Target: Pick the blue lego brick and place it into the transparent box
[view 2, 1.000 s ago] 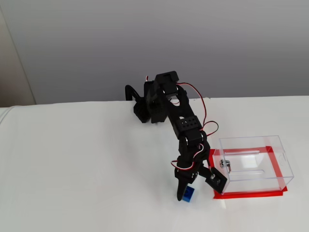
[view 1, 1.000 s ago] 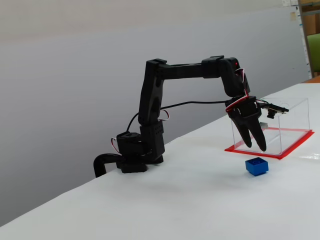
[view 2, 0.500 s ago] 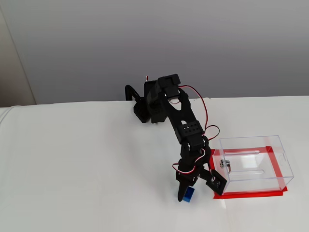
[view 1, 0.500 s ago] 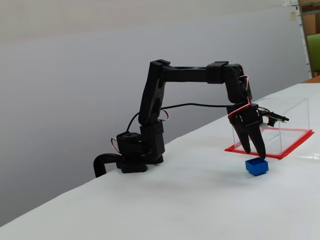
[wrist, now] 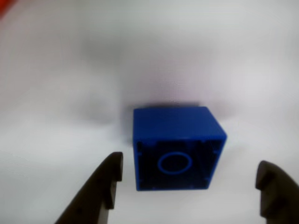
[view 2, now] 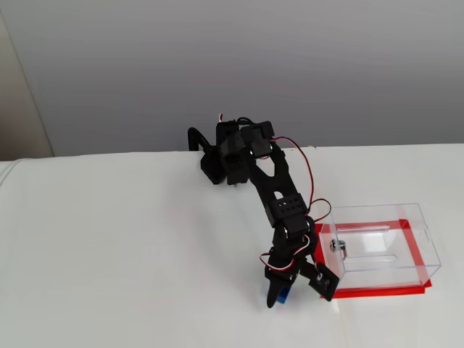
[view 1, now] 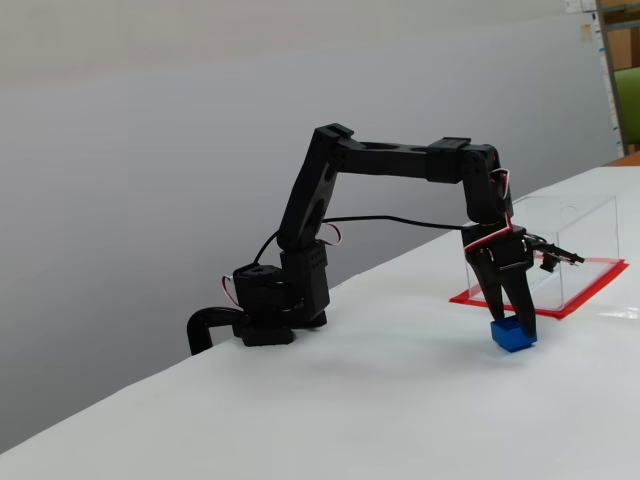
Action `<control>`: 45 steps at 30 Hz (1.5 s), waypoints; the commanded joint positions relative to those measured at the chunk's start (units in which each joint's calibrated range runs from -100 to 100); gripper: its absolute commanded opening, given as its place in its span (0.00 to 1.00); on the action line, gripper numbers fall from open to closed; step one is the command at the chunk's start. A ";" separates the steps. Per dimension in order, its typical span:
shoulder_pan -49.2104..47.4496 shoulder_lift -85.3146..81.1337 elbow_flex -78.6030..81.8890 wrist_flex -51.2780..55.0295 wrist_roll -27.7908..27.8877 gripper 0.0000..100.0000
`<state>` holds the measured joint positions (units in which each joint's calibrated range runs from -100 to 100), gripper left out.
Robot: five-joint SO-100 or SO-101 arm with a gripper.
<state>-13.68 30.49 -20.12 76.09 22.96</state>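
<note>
Looking from the wrist view, the gripper (wrist: 187, 186) stands wide, with one dark fingertip (wrist: 105, 184) at the lower left of the frame and the other at the lower right edge. Between them, nearer to the left tip, sits the blue lego brick (wrist: 176, 147) on the white table (wrist: 56, 93), and nothing touches it yet. The face turned to the camera looks hollow with a round ring inside, so the brick probably lies on its side or upside down; this cannot be told for sure.

As a judgement, the brick is light, stiff and smooth plastic. It will not bend or break, but it can slide or turn on the table if one finger arrives first. The two flat outer walls on the left and right of the frame seem the best place to hold, low and centred.

In a fixed view the gripper (view 1: 508, 322) hangs just above the brick (view 1: 514, 335) at the right of the frame. Behind it, further right, stands the transparent box (view 1: 570, 245) on its red base, empty as far as seen.
</note>
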 commanded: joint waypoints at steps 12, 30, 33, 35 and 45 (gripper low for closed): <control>-0.63 0.95 -3.38 -0.64 -0.31 0.32; -0.85 3.16 -6.10 -0.55 -0.31 0.11; -0.85 3.16 -6.10 -0.55 -0.31 0.08; -0.85 3.24 -6.10 -0.55 -0.31 0.08; -0.85 3.24 -6.10 -0.64 -0.26 0.08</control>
<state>-14.32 34.46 -23.48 76.09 22.96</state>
